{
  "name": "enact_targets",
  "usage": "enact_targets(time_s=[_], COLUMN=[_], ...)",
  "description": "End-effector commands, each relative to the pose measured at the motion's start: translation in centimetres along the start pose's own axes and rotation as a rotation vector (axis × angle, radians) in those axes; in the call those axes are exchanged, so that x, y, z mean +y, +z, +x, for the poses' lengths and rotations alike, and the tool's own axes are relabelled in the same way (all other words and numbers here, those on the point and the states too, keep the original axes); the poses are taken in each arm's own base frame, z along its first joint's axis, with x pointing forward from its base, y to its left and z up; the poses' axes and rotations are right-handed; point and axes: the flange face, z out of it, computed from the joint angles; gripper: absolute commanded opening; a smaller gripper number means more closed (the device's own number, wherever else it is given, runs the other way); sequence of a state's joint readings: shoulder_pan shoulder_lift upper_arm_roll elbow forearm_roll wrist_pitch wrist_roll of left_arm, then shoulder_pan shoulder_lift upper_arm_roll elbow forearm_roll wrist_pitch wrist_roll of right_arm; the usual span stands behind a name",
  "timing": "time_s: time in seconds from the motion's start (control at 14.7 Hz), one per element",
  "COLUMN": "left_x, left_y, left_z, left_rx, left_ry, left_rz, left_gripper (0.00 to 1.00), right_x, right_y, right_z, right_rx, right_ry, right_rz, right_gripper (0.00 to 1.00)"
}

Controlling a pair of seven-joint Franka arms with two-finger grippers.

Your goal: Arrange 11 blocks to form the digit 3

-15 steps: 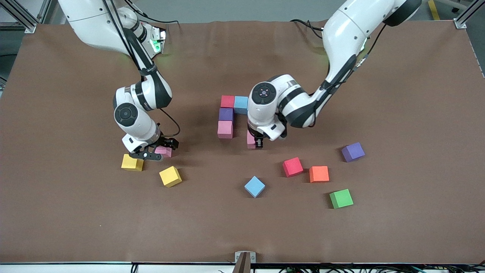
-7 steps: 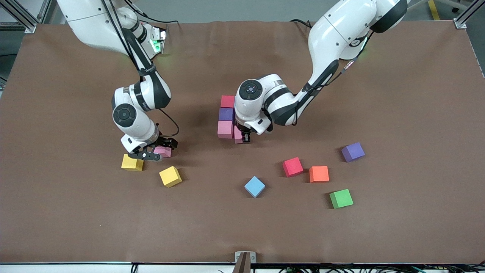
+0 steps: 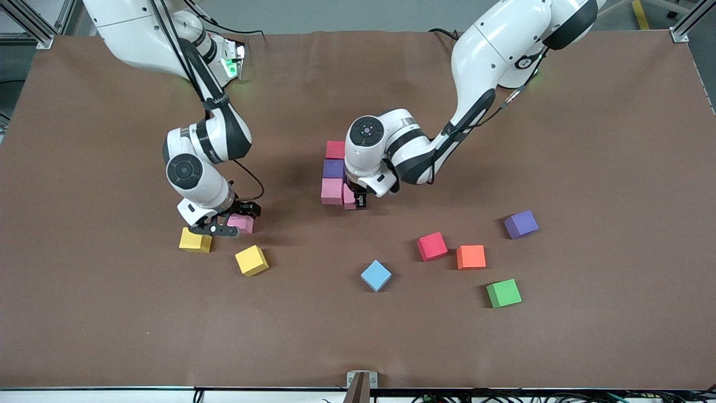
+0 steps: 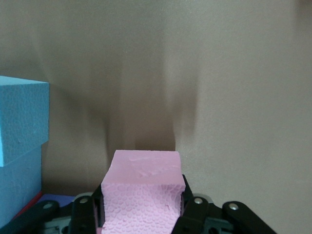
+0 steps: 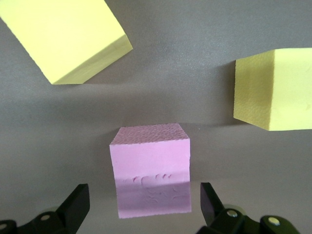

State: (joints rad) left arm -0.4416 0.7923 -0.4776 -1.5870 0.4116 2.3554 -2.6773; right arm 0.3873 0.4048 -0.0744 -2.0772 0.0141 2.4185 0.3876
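A column of blocks stands mid-table: red (image 3: 335, 149), purple (image 3: 334, 168), pink (image 3: 331, 191). My left gripper (image 3: 354, 200) is shut on a second pink block (image 4: 144, 192), low beside the column's pink one; I cannot tell whether they touch. A blue block (image 4: 19, 131) beside the red one shows only in the left wrist view. My right gripper (image 3: 232, 221) is open, low around a third pink block (image 3: 244, 224) (image 5: 151, 170), with a finger (image 5: 75, 204) on each side and clear gaps. Two yellow blocks (image 3: 195, 240) (image 3: 251, 260) lie close by.
Loose cubes lie nearer the front camera, toward the left arm's end: blue (image 3: 376, 275), red (image 3: 432, 246), orange (image 3: 471, 257), purple (image 3: 521, 224) and green (image 3: 503, 293). The yellow blocks (image 5: 63, 36) (image 5: 275, 87) flank the right gripper's space.
My left gripper has carried its pink block toward the right arm's end, down beside the column's pink block, and the arm now covers the blue block. The right arm has barely moved.
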Motion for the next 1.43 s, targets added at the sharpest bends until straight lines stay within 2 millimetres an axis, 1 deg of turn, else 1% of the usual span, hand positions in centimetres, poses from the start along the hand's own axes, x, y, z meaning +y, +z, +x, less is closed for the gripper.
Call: enact_targets(time_s=[0.0,0.14,0.27,0.48,0.55,0.61,0.68,0.75,0.82,0.89,0.95,1.02,1.09,1.16,1.23,1.3,1.36], left_x=[-0.1,-0.3,-0.5,-0.5,-0.5,-0.5,-0.3,-0.5,-0.4,-0.3,-0.3,-0.2,-0.1,-0.1,0.0,0.1,0.2], left_y=[0.4,0.7,1.1,1.0,1.0,1.0,1.0,1.0,0.9,0.8,0.5,0.2,-0.1,-0.2,-0.7,-1.6,-2.3], left_z=[-0.5,-0.6,-0.6,-0.6,-0.6,-0.6,-0.5,-0.6,-0.7,-0.6,-0.7,-0.7,-0.8,-0.7,-0.7,-0.8,-0.7], left_rx=[0.006,0.007,0.01,0.009,0.01,0.01,0.016,0.02,0.018,0.018,0.016,0.015,0.016,0.018,0.017,0.015,0.02], left_ry=[0.017,0.021,0.025,0.026,0.027,0.029,0.041,0.049,0.047,0.046,0.049,0.049,0.048,0.049,0.049,0.061,0.071], left_rz=[-0.018,-0.015,-0.01,-0.011,-0.012,-0.013,-0.024,-0.031,-0.033,-0.035,-0.04,-0.043,-0.046,-0.046,-0.052,-0.062,-0.067], left_gripper=[0.41,0.41,0.42,0.44,0.46,0.55,0.74,1.0,1.0,1.0,1.0,1.0,1.0,1.0,1.0,1.0,1.0], right_x=[0.8,1.2,1.3,1.4,1.3,1.3,1.3,1.2,1.2,1.2,1.1,1.0,0.8,0.5,0.0,-1.6,-3.9], right_y=[-0.4,-0.8,-0.6,0.4,0.7,0.9,1.3,1.8,2.1,2.2,2.3,2.2,2.1,1.9,1.5,0.9,-0.5], right_z=[0.1,0.7,1.1,1.4,1.3,1.2,1.1,1.1,1.0,1.0,0.9,0.8,0.9,0.9,1.0,0.9,1.0], right_rx=[0.014,0.037,0.062,0.077,0.074,0.072,0.068,0.064,0.065,0.06,0.054,0.052,0.054,0.05,0.049,0.047,0.053], right_ry=[-0.011,-0.002,0.002,0.009,0.009,0.008,0.008,0.008,0.009,0.007,0.006,0.002,0.0,0.008,0.013,0.03,0.04], right_rz=[-0.011,-0.003,0.007,0.013,0.013,0.012,0.01,0.009,0.01,0.007,0.005,0.005,0.005,0.011,0.017,0.026,0.035], right_gripper=[1.0,1.0,1.0,1.0,1.0,1.0,1.0,1.0,0.98,0.89,0.71,0.51,0.27,0.04,0.03,0.03,0.03])
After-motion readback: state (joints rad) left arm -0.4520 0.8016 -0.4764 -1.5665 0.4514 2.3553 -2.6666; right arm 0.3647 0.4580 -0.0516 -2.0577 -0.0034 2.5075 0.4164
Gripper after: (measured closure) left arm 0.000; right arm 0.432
